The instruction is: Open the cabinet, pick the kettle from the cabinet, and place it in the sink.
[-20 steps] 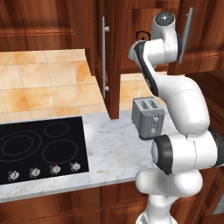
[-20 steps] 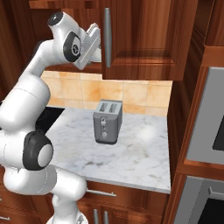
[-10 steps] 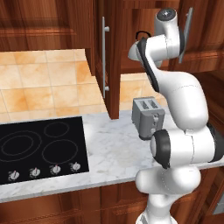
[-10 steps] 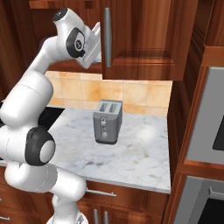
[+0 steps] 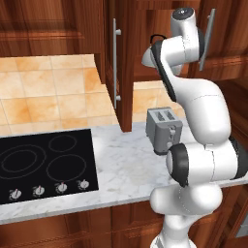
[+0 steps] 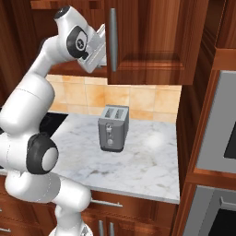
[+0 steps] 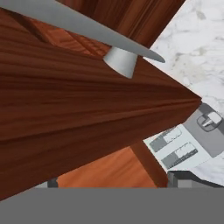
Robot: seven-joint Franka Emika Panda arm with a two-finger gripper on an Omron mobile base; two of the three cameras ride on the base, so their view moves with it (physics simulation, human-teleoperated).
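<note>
The cabinet [image 6: 152, 41] hangs above the counter, its right door partly open, with a long silver bar handle [image 6: 112, 39] on the door's left edge. That same handle [image 5: 209, 38] rises just right of my arm in the left base view. My gripper [image 6: 103, 46] is raised beside the handle, open, holding nothing. In the hand view the door [image 7: 65, 96] is very close, the handle [image 7: 78, 22] and its mount cross the top, and two fingertips peek up at the bottom. The kettle shows in the cabinet, partly behind my arm, and the sink is out of view.
A grey two-slot toaster [image 5: 163, 130] [image 6: 113, 127] stands on the white marble counter [image 5: 121, 169] under the cabinet. A black cooktop [image 5: 43, 164] lies to the left. Another bar handle [image 5: 115, 63] is further left. A tall oven column [image 6: 216, 138] borders the right.
My hand has edged a little closer to the door handle. The fingers have stayed wide apart, and the door and toaster have not moved.
</note>
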